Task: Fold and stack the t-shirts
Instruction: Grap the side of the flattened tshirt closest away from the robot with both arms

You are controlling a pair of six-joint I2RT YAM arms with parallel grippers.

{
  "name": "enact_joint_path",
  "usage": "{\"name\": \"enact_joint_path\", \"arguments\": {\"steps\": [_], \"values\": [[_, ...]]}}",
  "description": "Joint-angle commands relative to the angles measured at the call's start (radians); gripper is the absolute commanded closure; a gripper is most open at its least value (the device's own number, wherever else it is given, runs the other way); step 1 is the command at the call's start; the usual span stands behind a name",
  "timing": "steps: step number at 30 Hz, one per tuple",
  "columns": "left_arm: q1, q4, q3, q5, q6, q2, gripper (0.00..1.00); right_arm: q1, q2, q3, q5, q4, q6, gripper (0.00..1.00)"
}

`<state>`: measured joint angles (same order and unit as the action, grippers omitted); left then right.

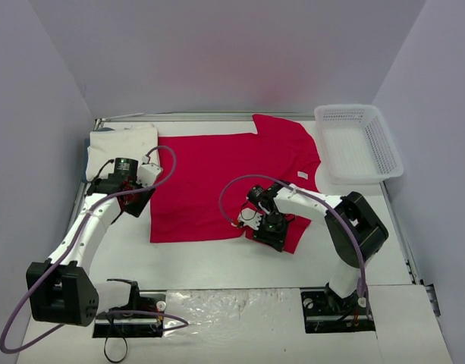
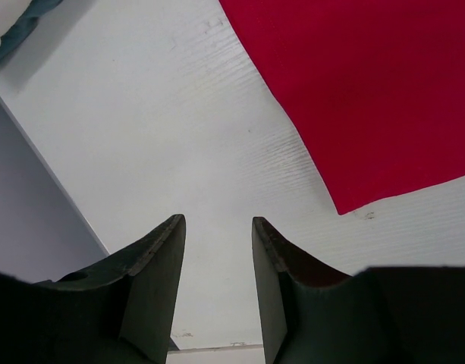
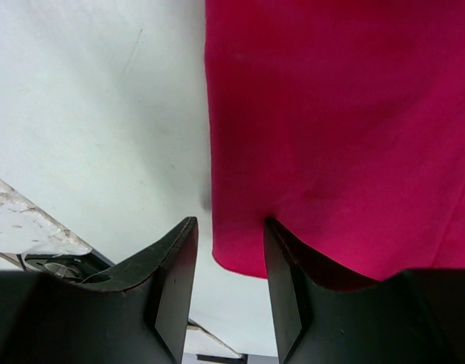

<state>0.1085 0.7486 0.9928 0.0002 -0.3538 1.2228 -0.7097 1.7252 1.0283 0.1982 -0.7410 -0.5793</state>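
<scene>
Top external view shows the white shirt [image 1: 122, 148] folded at the far left corner, while the red shirt [image 1: 217, 174] lies spread flat on the table [image 1: 217, 258] (no fold made yet). The left gripper [image 2: 218, 227] hangs parted and empty beside its left edge. The right gripper [image 3: 230, 227], also parted, hovers over a near corner, clamping nothing. Folding and stacking remain.

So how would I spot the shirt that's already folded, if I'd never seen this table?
Look to the table's far left corner. There, just beyond the left gripper, lies the white t-shirt, a neat cream rectangle. Its neighbour, the red t-shirt, is spread out flat and far bigger.
</scene>
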Motion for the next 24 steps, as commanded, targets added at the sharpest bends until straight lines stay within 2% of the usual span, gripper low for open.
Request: {"name": "enact_joint_path", "arguments": {"steps": [1, 4, 12, 18, 24], "values": [[-0.01, -0.006, -0.002, 0.0, 0.015, -0.013, 0.61, -0.01, 0.028, 0.007, -0.013, -0.02, -0.013, 0.63], [-0.01, -0.006, -0.002, 0.0, 0.018, -0.013, 0.61, -0.011, 0.045, 0.012, -0.019, -0.008, -0.008, 0.64], [-0.01, -0.011, -0.005, 0.023, 0.013, -0.009, 0.61, -0.013, 0.03, 0.012, -0.052, 0.003, 0.012, 0.99], [-0.01, -0.014, -0.008, 0.03, 0.012, -0.008, 0.61, -0.011, -0.018, 0.018, -0.045, -0.034, 0.01, 1.0], [-0.009, -0.014, -0.006, 0.032, 0.012, -0.012, 0.61, -0.008, -0.084, 0.084, -0.002, -0.159, -0.024, 1.0]]}}
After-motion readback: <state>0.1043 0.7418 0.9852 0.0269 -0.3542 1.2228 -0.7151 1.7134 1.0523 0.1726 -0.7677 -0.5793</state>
